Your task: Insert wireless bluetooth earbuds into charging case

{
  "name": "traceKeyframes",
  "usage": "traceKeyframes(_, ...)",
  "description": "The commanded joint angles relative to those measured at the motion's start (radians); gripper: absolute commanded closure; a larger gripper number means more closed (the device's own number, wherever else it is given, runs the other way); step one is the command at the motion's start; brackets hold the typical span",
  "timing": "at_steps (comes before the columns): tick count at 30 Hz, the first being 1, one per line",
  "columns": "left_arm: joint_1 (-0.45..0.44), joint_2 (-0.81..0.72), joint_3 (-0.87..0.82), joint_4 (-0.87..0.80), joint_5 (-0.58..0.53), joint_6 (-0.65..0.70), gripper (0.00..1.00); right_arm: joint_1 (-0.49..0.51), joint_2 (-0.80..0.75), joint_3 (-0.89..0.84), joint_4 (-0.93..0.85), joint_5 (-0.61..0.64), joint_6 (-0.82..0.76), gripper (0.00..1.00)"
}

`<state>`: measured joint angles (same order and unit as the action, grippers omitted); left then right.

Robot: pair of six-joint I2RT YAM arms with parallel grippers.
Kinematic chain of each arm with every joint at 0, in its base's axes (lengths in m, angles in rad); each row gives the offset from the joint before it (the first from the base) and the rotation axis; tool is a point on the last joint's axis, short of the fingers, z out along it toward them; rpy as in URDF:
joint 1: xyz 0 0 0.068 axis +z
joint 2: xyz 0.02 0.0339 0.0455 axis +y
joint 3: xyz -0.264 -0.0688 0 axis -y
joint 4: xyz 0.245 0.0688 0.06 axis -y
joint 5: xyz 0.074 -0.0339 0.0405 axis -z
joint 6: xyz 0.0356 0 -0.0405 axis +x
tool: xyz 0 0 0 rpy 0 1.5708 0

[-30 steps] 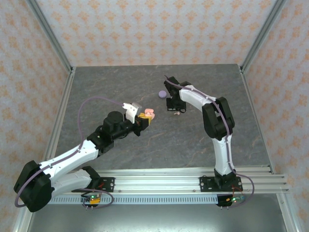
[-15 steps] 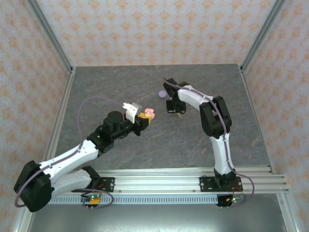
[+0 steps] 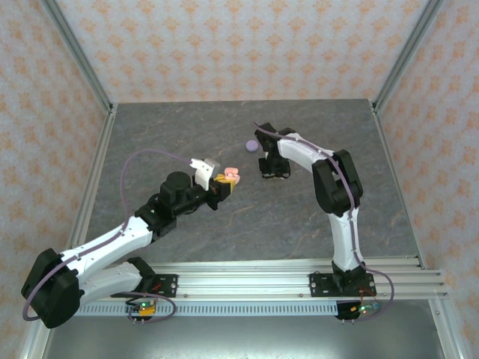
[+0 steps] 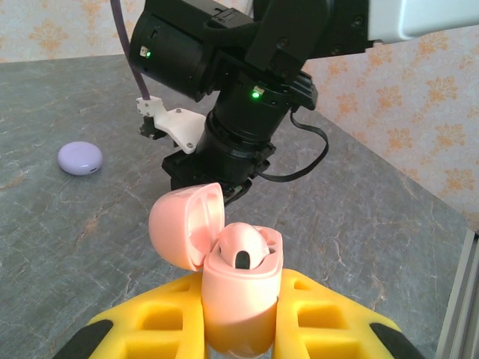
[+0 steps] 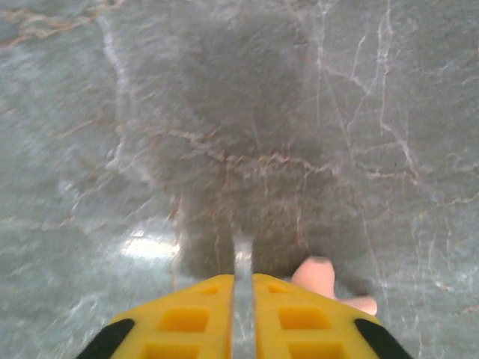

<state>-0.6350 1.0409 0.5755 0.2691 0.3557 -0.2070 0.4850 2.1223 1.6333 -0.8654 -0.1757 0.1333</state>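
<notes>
My left fingers (image 4: 333, 318) pinch the open charging case (image 4: 241, 299); right fingers (image 5: 296, 321), nearly together, must spread around the peach earbud (image 5: 320, 277) beside them.

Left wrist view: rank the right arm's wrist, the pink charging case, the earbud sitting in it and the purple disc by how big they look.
1. right arm's wrist
2. pink charging case
3. earbud and purple disc: these look about alike. The disc lies farther from the camera, so I won't rank them.
</notes>
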Motion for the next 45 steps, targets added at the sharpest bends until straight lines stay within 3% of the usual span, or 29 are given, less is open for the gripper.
traceKeyframes(1,-0.006,-0.002,0.034,-0.005,0.003,0.02,0.84,-0.005,-0.111,-0.026,0.034,-0.016,-0.023,0.82)
traceKeyframes(16,-0.008,-0.008,0.032,-0.014,0.003,0.025,0.85,-0.05,-0.093,-0.058,0.051,0.01,-0.093,0.53)
traceKeyframes(23,-0.007,-0.004,0.032,-0.01,0.002,0.023,0.85,-0.05,-0.059,-0.054,0.051,0.024,-0.11,0.45)
traceKeyframes(45,-0.008,0.005,0.035,-0.01,0.001,0.021,0.85,-0.051,-0.006,-0.068,0.029,-0.024,-0.124,0.45)
